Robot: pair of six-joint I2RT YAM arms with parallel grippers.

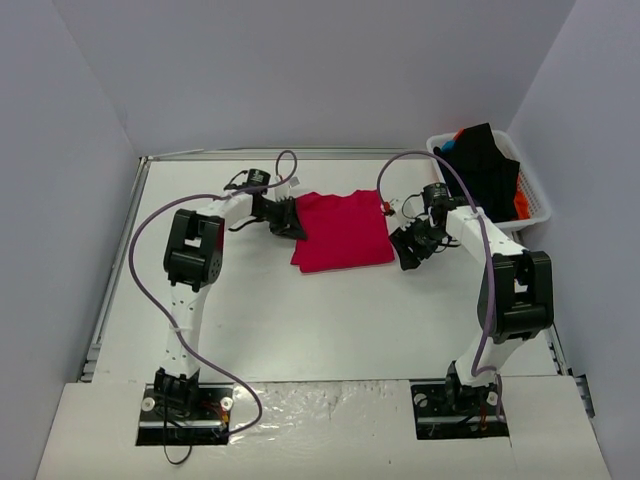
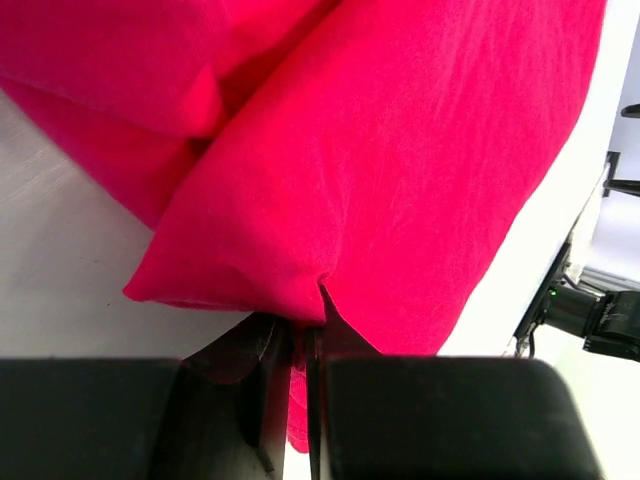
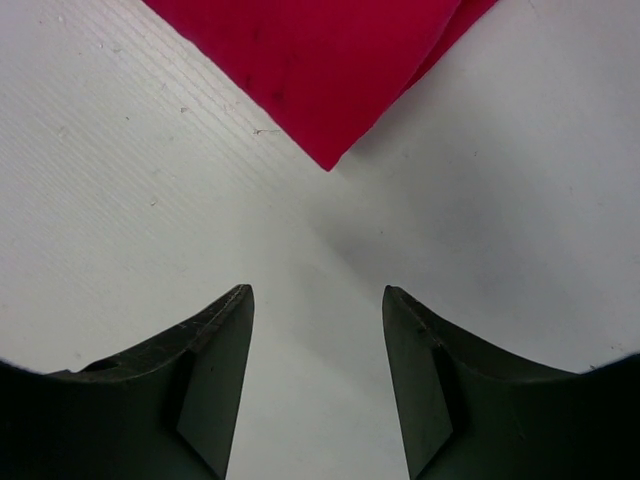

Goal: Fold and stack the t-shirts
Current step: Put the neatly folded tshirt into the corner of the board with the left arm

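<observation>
My left arm rises from its base, bends at the elbow and runs its forearm rightward across the white bench (image 1: 250, 320); the left fingers (image 1: 290, 222) sit at the left edge of the plain crimson-red cloth t-shirt (image 1: 342, 232). In the left wrist view the left fingers (image 2: 298, 360) are closed on a pinch of the t-shirt's (image 2: 380, 180) hem, with red cloth caught in the narrow slit between them and a folded layer bunched above.

My right arm stands taller, elbow high on the right, forearm angled back toward the middle; the right fingers (image 1: 410, 248) point down-left, just beside the shirt's right edge. From the right wrist I see the right fingers (image 3: 318, 300) spread apart with only bare bench between them; one corner of the red shirt (image 3: 310, 60) lies just ahead, not touched.

The shirt lies flat as a rough rectangle at mid-bench, between the two arms.

A white slatted plastic basket (image 1: 541, 205) stands at the far right, holding black cloth (image 1: 485, 165) and a strip of orange cloth (image 1: 521, 205).
</observation>
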